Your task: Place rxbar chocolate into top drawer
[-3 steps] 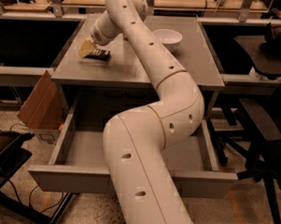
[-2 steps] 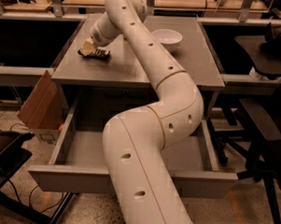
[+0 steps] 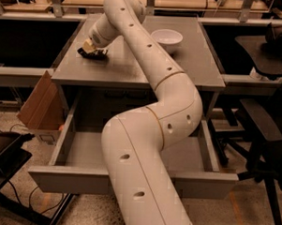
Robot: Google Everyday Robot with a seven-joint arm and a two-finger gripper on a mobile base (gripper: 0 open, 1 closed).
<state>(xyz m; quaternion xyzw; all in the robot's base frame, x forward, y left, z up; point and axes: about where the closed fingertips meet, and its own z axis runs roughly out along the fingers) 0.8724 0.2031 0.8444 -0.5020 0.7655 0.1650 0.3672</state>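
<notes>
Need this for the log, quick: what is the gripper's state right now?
Gripper: down at the dark snack bar on the far left of the table; closed, but whether it is holding cannot be told.

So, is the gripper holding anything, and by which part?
Cannot tell. The gripper is at the rxbar chocolate on the far left of the table; any hold is hidden.

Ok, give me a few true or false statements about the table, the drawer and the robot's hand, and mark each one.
1. The top drawer stands open. True.
2. The rxbar chocolate lies inside the drawer. False: it is on the table, under the hand.
3. A white bowl sits on the table. True.
4. The hand hangs over the open drawer. False: it is down at the bar, over the table top.
</notes>
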